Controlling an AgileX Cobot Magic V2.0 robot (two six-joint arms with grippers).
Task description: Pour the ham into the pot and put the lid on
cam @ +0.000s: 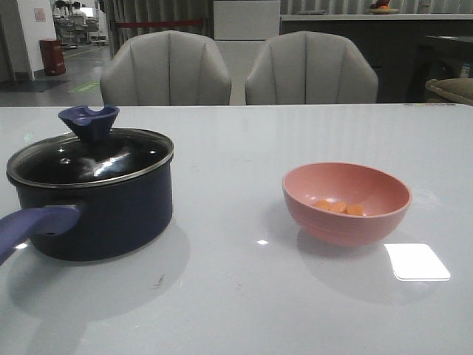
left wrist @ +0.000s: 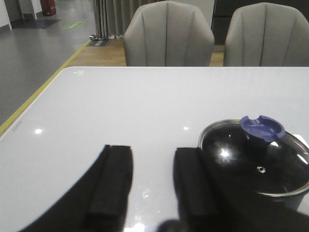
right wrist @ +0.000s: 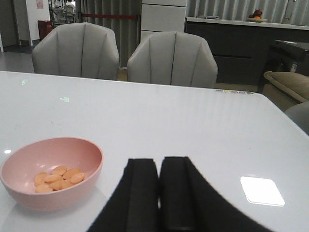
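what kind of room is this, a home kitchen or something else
Probably a lab or showroom staged as a dining area, not a home: a white table with two padded chairs, but a yellow floor line and open hall beyond.

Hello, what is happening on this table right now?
Nothing is being handled yet. The lid sits on the pot, and the ham lies in the pink bowl to its right. The left gripper is open near the pot; the right gripper is shut beside the bowl. Neither touches anything.
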